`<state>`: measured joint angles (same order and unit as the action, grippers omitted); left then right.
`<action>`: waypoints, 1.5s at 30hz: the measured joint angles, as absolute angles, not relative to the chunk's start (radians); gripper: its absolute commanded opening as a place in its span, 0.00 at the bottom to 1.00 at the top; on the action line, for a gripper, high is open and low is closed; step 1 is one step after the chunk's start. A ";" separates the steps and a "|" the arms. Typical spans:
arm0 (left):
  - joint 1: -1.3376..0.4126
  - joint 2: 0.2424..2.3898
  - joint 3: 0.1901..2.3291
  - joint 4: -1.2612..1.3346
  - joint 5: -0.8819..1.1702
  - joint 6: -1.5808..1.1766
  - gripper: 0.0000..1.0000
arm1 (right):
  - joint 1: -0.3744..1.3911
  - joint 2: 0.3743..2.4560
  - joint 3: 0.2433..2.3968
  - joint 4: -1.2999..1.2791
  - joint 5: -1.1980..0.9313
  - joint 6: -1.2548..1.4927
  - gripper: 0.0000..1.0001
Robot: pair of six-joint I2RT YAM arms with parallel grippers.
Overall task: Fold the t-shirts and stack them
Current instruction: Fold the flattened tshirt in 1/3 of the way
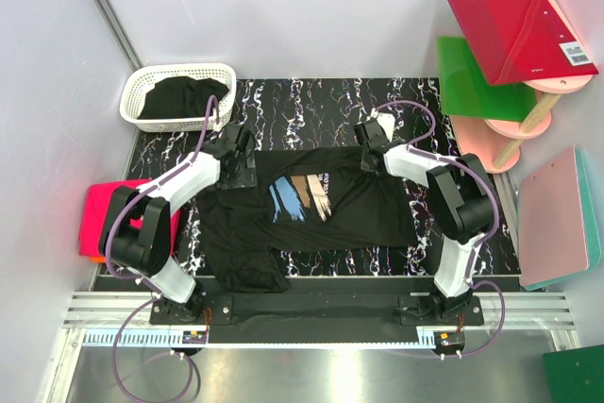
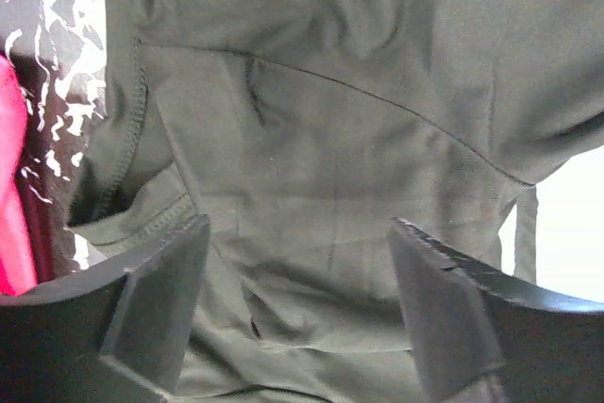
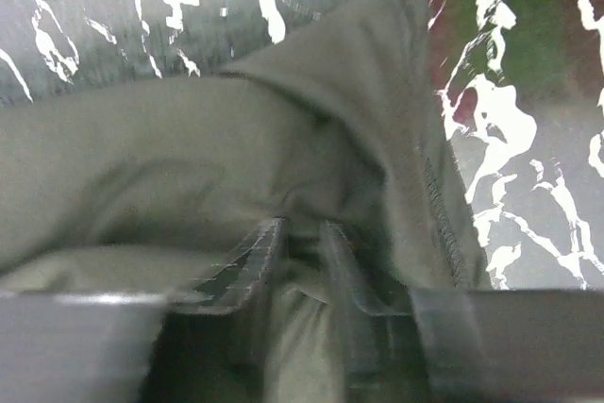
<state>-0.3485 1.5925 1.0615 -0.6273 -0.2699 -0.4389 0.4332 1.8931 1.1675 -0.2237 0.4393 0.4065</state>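
My right gripper (image 3: 302, 238) is pressed nearly together on a raised fold of the printed black t-shirt (image 3: 189, 158), just beside its stitched hem. My left gripper (image 2: 297, 261) stands spread wide. The cloth lies slack between its fingers (image 2: 156, 299), and nothing is pinched there.

I judge the step to be taking the shirt's upper edge at both ends for a fold. To do it well, I would bring the left jaws down until they straddle a ridge of cloth near the sleeve seam. They should bite about as deep as the right side does. Then both arms should lift level, so the print does not skew.

Only the wrist views show how the jaws stand, since from above both claws are dark shapes on dark cloth. The top view gives the layout instead. The shirt is spread across the middle of the marbled table (image 1: 311, 101), print up, with its lower-left part rumpled. A white lattice basket (image 1: 142, 92) in the upper left holds another black t-shirt (image 1: 179, 96). A folded hot-pink t-shirt (image 1: 94, 214) sits at the left edge — the left wrist view catches only a sliver of it.
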 measured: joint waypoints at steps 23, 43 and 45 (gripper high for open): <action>-0.348 1.636 1.065 -0.625 -0.270 -0.437 0.87 | 0.381 1.775 1.129 -0.191 0.486 0.355 0.73; -0.348 1.652 1.065 -0.614 -0.269 -0.436 0.86 | 0.346 1.726 1.024 -0.197 0.511 0.425 0.16; -0.348 1.652 1.065 -0.612 -0.269 -0.437 0.79 | 0.346 1.708 1.016 -0.184 0.511 0.421 0.13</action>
<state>-0.3485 1.6524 1.0653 -0.6121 -0.2687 -0.4366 0.3458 1.7084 1.0157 -0.1844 0.5110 0.4206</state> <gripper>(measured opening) 0.867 0.191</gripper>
